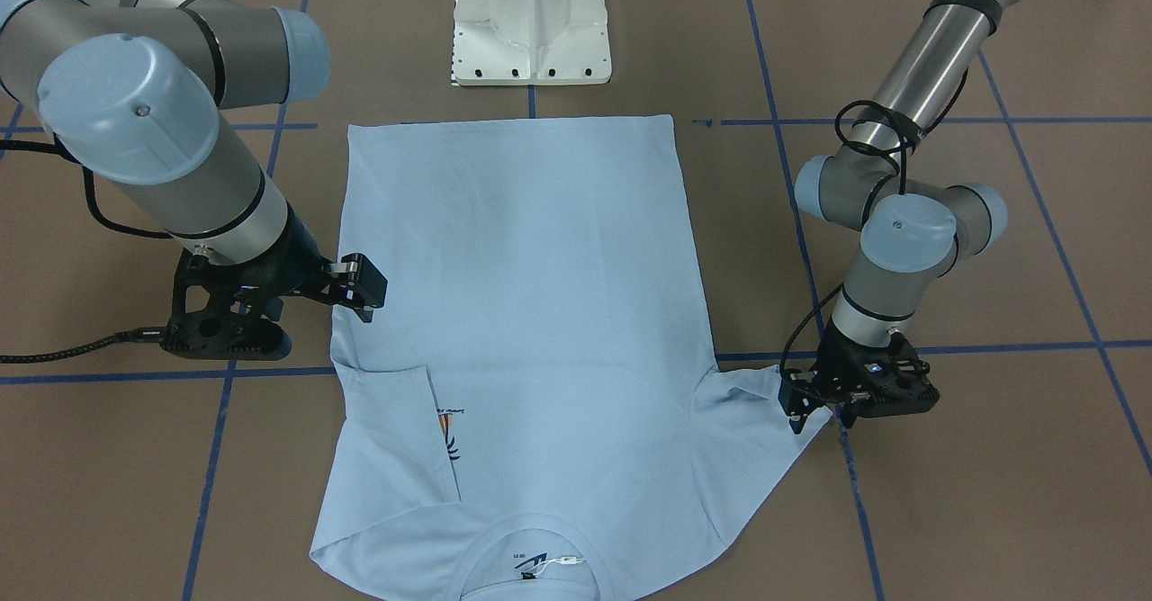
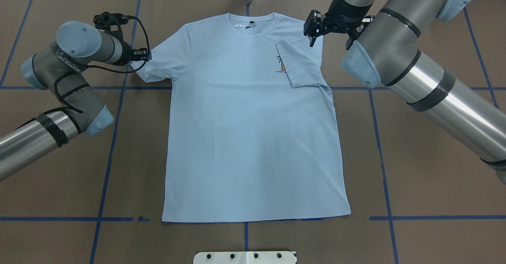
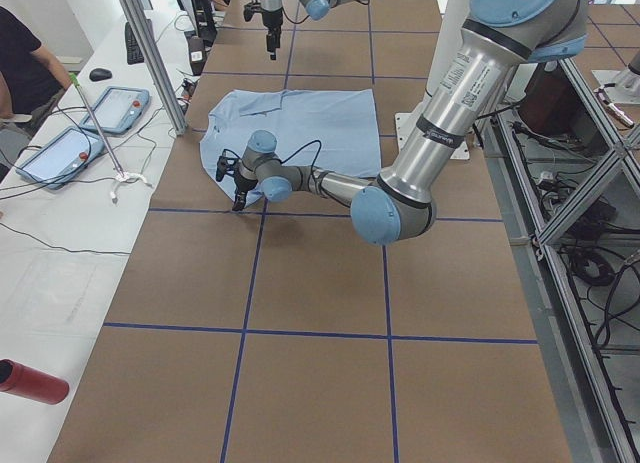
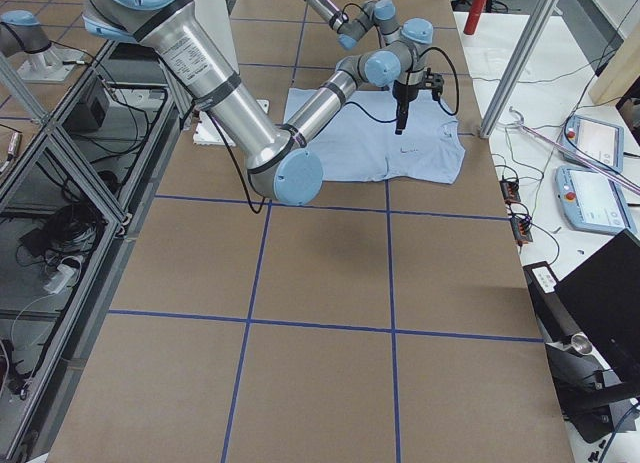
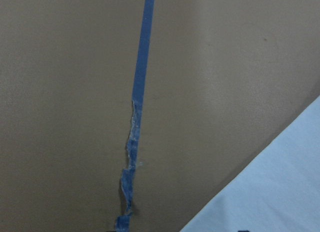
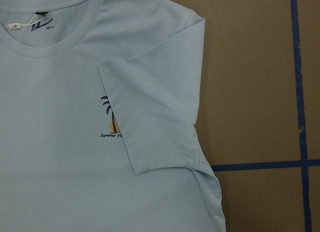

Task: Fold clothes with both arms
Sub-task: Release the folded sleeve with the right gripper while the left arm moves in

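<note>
The light blue T-shirt [image 2: 253, 129] lies flat and face up, collar away from the robot; it also shows in the front view [image 1: 522, 268]. The sleeve on my right [image 2: 302, 64] is folded inward and half covers the palm-tree print [image 6: 111, 123]. The white neck tag [image 1: 565, 560] shows inside the collar. My right gripper [image 2: 316, 34] hangs open and empty above that shoulder. The other sleeve [image 2: 162, 58] lies spread out. My left gripper [image 1: 796, 408] is low at its hem. It is mostly open; I cannot tell whether it is closing. The left wrist view shows only a shirt corner [image 5: 280, 192].
The white pedestal base [image 1: 531, 25] stands at the robot's side of the brown table, near the shirt's hem. Blue tape lines [image 2: 106, 145] grid the table. A side desk with tablets [image 3: 60, 153] and a person [image 3: 25, 63] is beyond the collar end.
</note>
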{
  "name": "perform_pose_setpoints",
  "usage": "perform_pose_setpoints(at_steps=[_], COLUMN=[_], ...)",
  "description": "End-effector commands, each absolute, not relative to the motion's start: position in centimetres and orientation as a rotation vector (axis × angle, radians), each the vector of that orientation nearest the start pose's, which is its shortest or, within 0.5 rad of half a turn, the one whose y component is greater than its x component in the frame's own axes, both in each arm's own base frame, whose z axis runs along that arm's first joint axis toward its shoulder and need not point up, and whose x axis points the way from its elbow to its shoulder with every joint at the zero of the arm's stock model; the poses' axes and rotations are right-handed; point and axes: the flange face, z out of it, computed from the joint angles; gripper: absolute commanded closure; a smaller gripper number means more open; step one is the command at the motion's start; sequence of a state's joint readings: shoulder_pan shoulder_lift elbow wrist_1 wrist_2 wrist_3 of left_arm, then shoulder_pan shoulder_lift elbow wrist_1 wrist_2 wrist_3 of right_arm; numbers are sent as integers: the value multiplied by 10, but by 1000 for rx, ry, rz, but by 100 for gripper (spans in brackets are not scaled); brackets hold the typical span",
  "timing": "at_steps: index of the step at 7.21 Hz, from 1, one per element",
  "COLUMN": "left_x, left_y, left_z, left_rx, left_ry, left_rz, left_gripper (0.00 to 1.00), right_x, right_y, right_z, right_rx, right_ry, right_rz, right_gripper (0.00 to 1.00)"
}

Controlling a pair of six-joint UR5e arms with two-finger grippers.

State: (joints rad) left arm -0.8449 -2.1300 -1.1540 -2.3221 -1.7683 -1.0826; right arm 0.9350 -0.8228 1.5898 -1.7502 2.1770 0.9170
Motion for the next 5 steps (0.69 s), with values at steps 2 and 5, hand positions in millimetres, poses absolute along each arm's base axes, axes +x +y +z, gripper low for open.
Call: perform_pose_setpoints(at_steps=[2, 5], left_x=[414, 413], left_y=[-638, -636], left_z=[451, 442], left_rx=[401, 405], left_ry=[814, 818], left_rz=[-235, -234], left_gripper=[55, 100], right_x=[-355, -357], right_y=[-610, -609], right_z=[217, 219], right_rx=[-8, -10], right_ry=[-813, -810], right_rz=[89, 88], right_gripper=[0, 0])
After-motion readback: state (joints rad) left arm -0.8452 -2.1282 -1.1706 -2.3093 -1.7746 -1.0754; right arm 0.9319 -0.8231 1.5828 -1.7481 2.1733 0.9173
